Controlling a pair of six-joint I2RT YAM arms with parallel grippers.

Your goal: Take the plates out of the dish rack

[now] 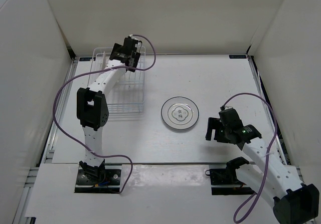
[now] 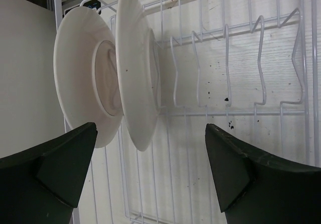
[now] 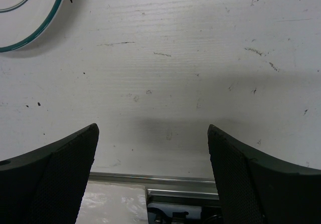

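**Here: two plates on edge in the rack, one flat on the table**

Overhead, we see the rectangular white wire dish rack [image 1: 128,103] at the far left of the pale matte table [image 1: 225,78], close to the left wall. The left gripper [image 1: 128,53] hangs over the rack's far end and hides what stands there. A round shallow plate with a grey rim and a scalloped inner outline [image 1: 179,115] lies flat just right of the rack. The right gripper [image 1: 213,129] sits near that plate's right side, apart from it, with open table beyond.

From the left wrist, we find two smooth cream plates standing on edge in the rack's corner, undersides and foot rings towards us: the nearer plate [image 2: 135,78] overlaps the farther plate [image 2: 75,73]. The left gripper [image 2: 150,174] has its dark fingers [image 2: 65,164] spread wide, holding nothing. The thin wavy divider prongs [image 2: 226,68] to the right stand unfilled.

From the right wrist, we see the right gripper [image 3: 153,169] spread wide and holding nothing, above scuffed, speckled tabletop. The plate's rim [image 3: 25,13], ringed with a teal line, shows at the upper left. A metal edge rail [image 3: 175,184] runs below.
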